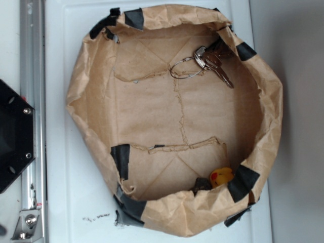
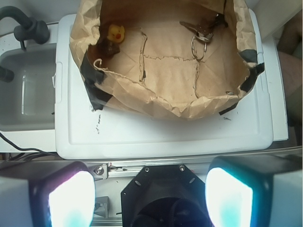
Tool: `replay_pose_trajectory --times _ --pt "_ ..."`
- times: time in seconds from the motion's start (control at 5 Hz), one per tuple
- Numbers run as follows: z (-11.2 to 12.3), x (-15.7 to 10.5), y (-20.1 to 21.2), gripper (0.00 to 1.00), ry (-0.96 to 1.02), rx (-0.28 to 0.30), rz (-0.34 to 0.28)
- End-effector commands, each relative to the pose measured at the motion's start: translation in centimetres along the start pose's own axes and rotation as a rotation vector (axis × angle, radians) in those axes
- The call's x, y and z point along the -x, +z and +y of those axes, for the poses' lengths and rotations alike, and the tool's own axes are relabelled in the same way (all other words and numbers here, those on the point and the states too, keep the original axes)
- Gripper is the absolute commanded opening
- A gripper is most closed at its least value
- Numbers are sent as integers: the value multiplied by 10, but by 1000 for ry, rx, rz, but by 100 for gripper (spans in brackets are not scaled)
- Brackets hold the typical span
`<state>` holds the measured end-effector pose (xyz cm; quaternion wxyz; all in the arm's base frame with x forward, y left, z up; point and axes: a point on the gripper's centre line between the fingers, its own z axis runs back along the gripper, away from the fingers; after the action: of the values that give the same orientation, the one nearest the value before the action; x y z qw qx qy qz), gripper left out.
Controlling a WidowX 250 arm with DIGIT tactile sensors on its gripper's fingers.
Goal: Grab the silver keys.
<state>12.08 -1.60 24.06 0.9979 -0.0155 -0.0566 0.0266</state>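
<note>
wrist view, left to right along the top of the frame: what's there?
Grey sink basin → yellow rubber duck at the left inner wall of the brown paper bag → silver keys by its right inner wall. The gripper sits at the bottom edge, fingers wide apart, holding nothing.

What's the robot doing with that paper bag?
It wants the keys lying inside the paper bag, near one wall. A duck and a brown lump sit at the opposite side. The gripper is open, far back from the bag, holding nothing.
</note>
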Motion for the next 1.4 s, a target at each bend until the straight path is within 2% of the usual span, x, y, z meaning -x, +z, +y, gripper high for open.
replay_pose_trajectory --times 0.0,0.2,0.4,0.6,0.8,1.0,1.2 --pt "17 -94 -45 100 236 -116 -9" --pt "25 -107 -53 100 88 17 -63" --pt "40 -117 -67 100 40 118 -30" --pt "33 -125 -96 100 39 134 -61" --pt "29 -119 -124 100 46 77 -91" --pt "37 -122 -144 100 118 41 -163" --pt "45 -129 -151 100 128 -19 -211"
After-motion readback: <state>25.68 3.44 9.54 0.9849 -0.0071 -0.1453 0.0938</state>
